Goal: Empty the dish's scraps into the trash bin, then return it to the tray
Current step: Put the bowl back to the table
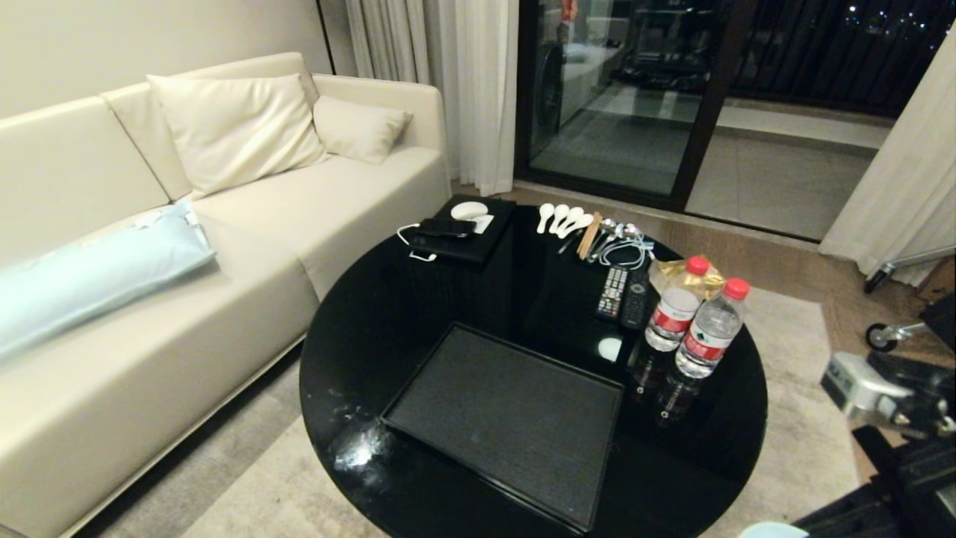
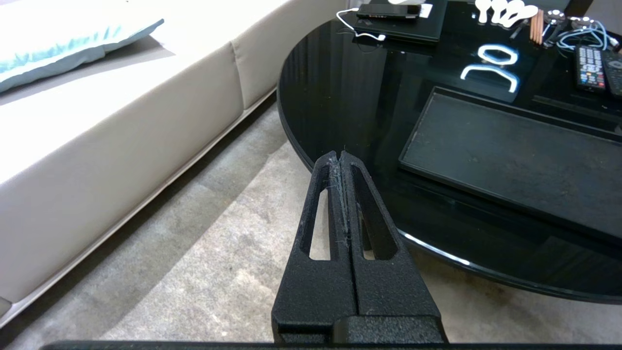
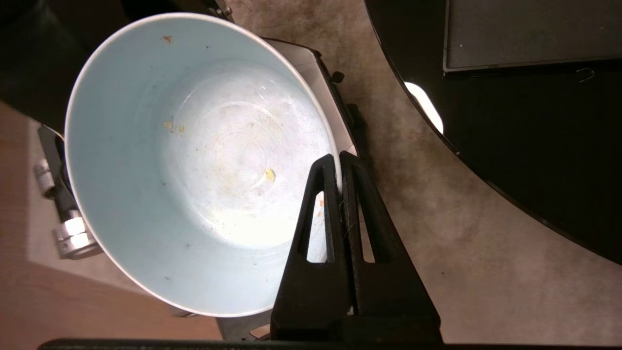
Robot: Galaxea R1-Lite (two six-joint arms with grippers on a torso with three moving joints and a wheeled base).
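Observation:
My right gripper [image 3: 338, 160] is shut on the rim of the dish [image 3: 194, 184], a pale-blue-tinted white bowl held over the carpet beside the table. One finger is inside the rim and one outside. Of the scraps, only a few tiny orange and yellow crumbs [image 3: 268, 174] cling to the inside. A sliver of the dish [image 1: 773, 529] shows at the bottom of the head view. The black tray [image 1: 508, 418] lies bare on the near part of the round table and also shows as the tray [image 3: 529, 34] in the right wrist view. The trash bin is out of view. My left gripper [image 2: 340, 156] hangs shut and holds nothing, over the carpet by the table's edge.
On the glossy black round table [image 1: 358, 344] stand two water bottles [image 1: 694, 329], with remotes [image 1: 624, 293], white spoons [image 1: 560, 218] and a black box [image 1: 470, 235] carrying a phone behind them. A cream sofa [image 1: 224, 246] runs along the left. Beige carpet [image 3: 437, 233] surrounds the table.

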